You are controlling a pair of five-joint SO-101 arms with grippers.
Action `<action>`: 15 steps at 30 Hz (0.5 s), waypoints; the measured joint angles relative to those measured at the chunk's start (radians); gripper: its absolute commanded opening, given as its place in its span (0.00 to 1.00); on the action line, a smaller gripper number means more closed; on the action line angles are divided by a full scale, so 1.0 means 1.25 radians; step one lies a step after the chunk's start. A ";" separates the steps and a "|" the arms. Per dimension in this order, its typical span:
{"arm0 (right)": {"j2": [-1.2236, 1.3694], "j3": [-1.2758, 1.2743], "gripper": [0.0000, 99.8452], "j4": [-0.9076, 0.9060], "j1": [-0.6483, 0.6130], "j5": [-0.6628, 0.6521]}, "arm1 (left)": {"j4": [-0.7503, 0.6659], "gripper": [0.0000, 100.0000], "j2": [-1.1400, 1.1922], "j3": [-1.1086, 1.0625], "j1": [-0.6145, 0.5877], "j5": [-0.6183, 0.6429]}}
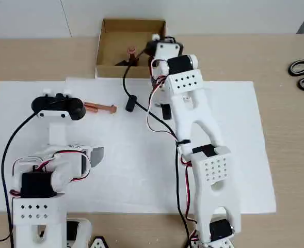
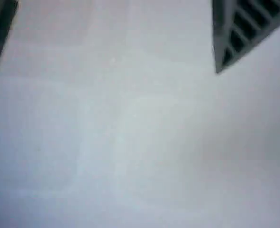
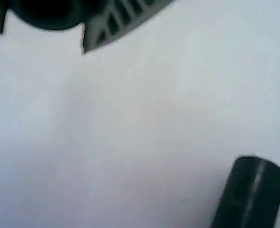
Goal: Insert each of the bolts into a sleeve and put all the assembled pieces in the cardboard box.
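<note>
The white sheet (image 1: 141, 175) is carrying the loose parts, and the cardboard box (image 1: 113, 39) beyond it is holding one copper piece (image 1: 131, 51). The left gripper (image 2: 104, 69) is hanging wide open over bare sheet; whether the right gripper (image 3: 40, 35) is clamping anything I cannot tell. A black sleeve (image 1: 130, 102) is lying near a copper bolt (image 1: 101, 107); the grasp should probably be taking the bolt by one end, leaving its shank free and level with the sleeve's bore.
</note>
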State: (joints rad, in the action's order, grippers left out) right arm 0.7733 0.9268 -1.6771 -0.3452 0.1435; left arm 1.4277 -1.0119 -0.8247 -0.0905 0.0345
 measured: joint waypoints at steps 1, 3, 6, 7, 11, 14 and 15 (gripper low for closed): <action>0.009 0.000 0.01 0.000 0.000 -0.025 | 0.000 0.28 0.000 0.000 0.000 0.000; 0.031 -0.004 0.01 0.000 -0.001 -0.099 | 0.000 0.28 0.000 0.000 0.000 0.000; 0.056 -0.006 0.08 0.000 -0.001 -0.166 | 0.000 0.28 0.000 0.000 0.000 0.000; 0.058 -0.006 0.12 0.000 0.000 -0.172 | 0.000 0.28 0.000 0.000 0.000 0.000; 0.058 -0.007 0.23 0.000 -0.001 -0.183 | 0.000 0.28 0.000 0.000 0.000 0.000; 0.056 -0.026 0.23 0.000 -0.001 -0.185 | 0.000 0.28 0.000 0.000 0.000 0.000; 0.056 -0.039 0.23 0.000 -0.001 -0.187 | 0.000 0.28 0.000 0.000 0.000 0.000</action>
State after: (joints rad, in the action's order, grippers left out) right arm 0.8439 0.8777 -1.6771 -0.3468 -0.0898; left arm 1.4277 -1.0119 -0.8247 -0.0905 0.0345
